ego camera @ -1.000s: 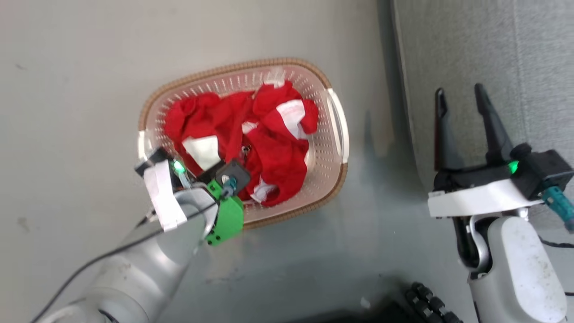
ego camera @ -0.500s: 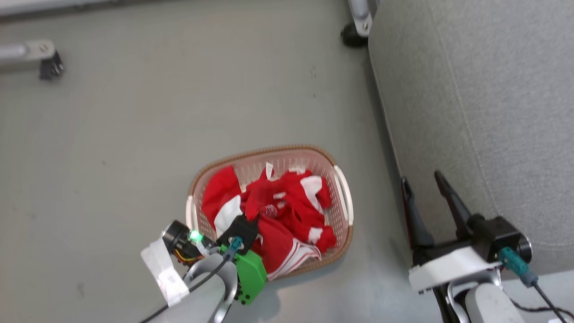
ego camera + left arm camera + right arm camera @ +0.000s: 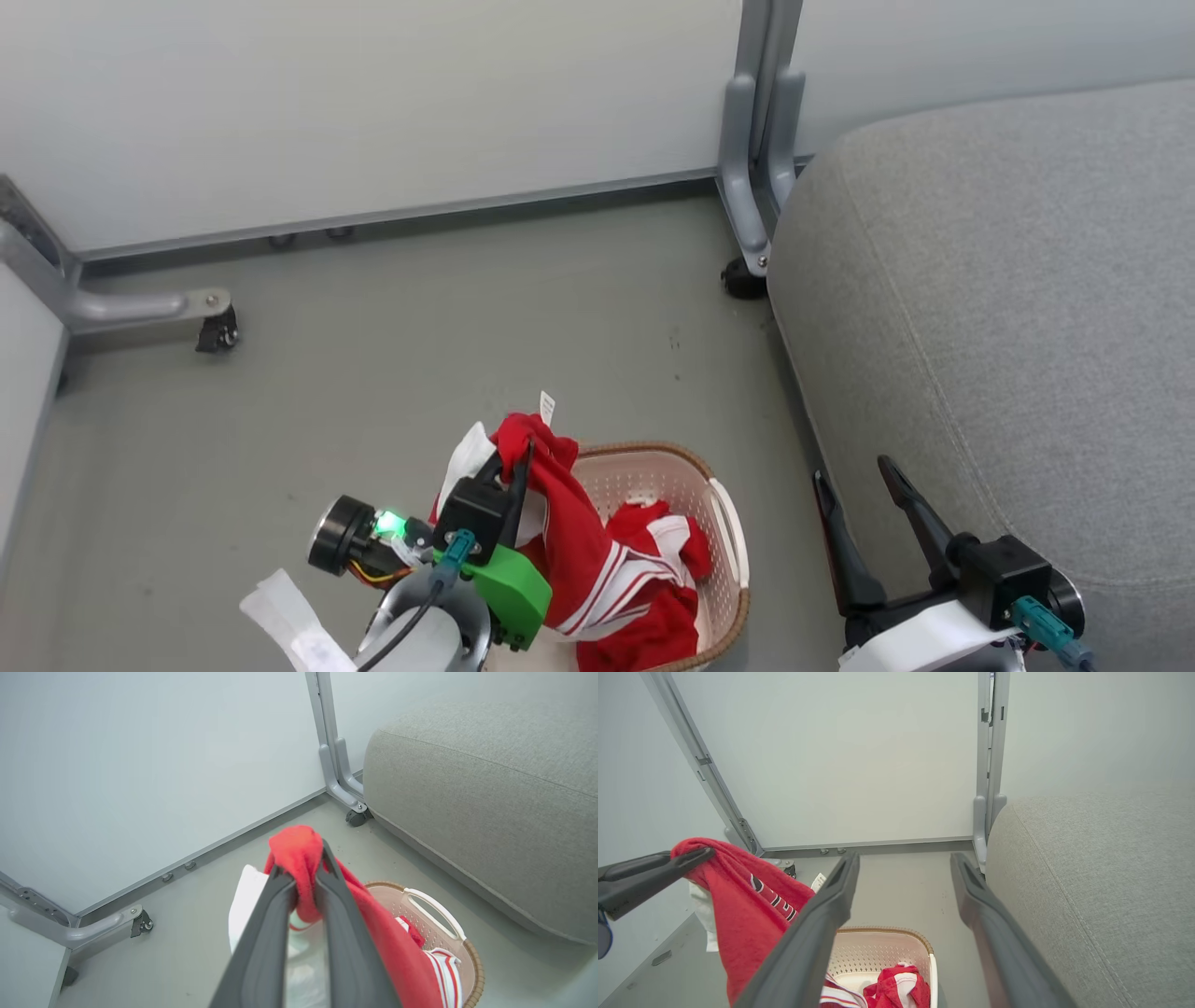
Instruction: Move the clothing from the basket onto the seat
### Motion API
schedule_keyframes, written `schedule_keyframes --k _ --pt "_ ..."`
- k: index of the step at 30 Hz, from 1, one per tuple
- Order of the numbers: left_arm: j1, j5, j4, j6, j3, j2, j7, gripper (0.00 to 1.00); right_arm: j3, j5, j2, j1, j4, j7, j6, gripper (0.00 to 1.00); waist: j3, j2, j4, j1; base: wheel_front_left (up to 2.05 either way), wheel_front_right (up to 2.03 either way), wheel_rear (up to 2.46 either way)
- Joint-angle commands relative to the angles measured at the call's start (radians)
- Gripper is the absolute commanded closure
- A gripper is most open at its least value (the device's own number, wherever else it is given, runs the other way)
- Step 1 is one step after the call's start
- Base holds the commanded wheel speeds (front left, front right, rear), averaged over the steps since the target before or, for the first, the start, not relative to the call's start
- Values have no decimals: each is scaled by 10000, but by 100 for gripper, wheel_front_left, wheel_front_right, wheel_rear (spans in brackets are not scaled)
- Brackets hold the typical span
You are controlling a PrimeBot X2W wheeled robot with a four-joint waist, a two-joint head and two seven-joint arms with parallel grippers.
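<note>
One cream perforated plastic basket (image 3: 644,476); red-and-white soft clothing (image 3: 569,532), pieces uncountable; beside the basket, one large grey fabric seat (image 3: 1008,308); beyond it, two small black castor wheels (image 3: 217,334) (image 3: 744,278).

**Red garment (image 3: 569,551) hanging above the basket (image 3: 635,481)**

The garment, white-striped with block lettering, hangs raised over the cream perforated basket, its lower end trailing inside beside another crumpled red-and-white piece (image 3: 653,532). The basket stands on the floor (image 3: 420,355), just beside the large grey seat (image 3: 1008,308)

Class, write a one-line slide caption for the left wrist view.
Left end effector grips a red garment over the basket, beside the grey seat.
</note>
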Motion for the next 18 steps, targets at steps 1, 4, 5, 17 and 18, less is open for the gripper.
schedule_keyframes --k 1,4,5,17,18 --pt "197 77 -262 53 152 121 -5 100 78 28 -32 179 -51 -5 -3 0 -527 0 68 1 0 0 0" --pt "240 154 -832 -4 303 132 -5 100 182 -13 -38 209 -135 -5 -3 0 -560 0 83 1 0 0 0" --pt "219 211 -987 -30 308 121 -5 100 196 -20 -36 231 -158 -5 -3 0 -560 0 93 1 0 0 0" --pt "-471 249 -1942 -807 -321 -174 715 100 1898 -472 -28 -262 -25 -5 -3 0 -548 0 302 1 0 0 0" --pt "-552 248 -2025 -871 -397 -232 832 100 2106 -493 -36 -330 56 -5 -3 0 -551 0 312 1 0 0 0"
